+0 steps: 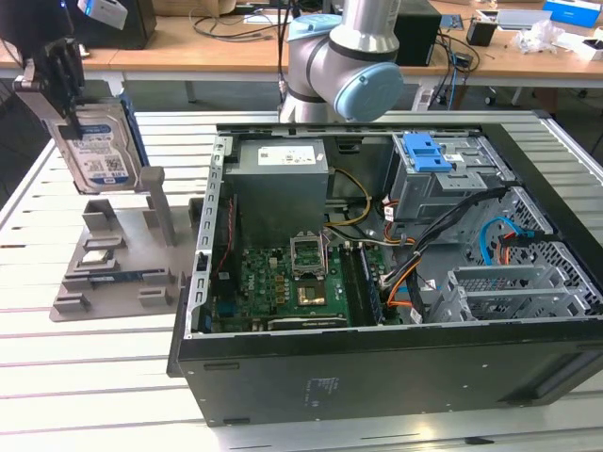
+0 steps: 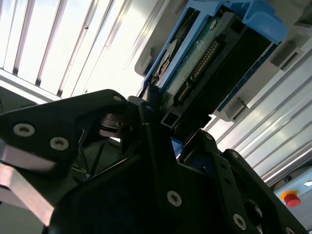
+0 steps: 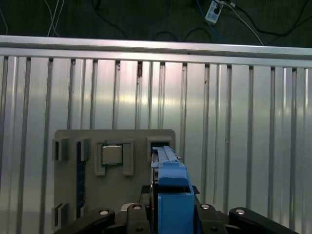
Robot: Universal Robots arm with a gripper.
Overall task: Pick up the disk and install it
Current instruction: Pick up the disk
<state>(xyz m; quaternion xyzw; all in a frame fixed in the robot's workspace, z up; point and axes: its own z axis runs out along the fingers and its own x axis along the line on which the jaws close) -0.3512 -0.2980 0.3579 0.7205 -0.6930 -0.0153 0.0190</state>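
An open computer case [image 1: 377, 282] lies on the slatted metal worktop [image 1: 94, 377], its dark wall toward the near edge, with the motherboard [image 1: 283, 273] and grey drive cage [image 1: 443, 188] exposed. A grey holder [image 1: 113, 254] stands by the worktop's edge at the exterior view's left. Above it the gripper [image 1: 68, 108] is clamped on the upper end of the disk [image 1: 99, 155], which hangs upright, label outward, over the holder's slot; whether they touch cannot be told. In the second wrist view the black fingers [image 2: 157, 141] pinch the blue-framed drive. Behind the case rises the arm [image 1: 349, 56], cluttered desks [image 1: 236, 52] beyond
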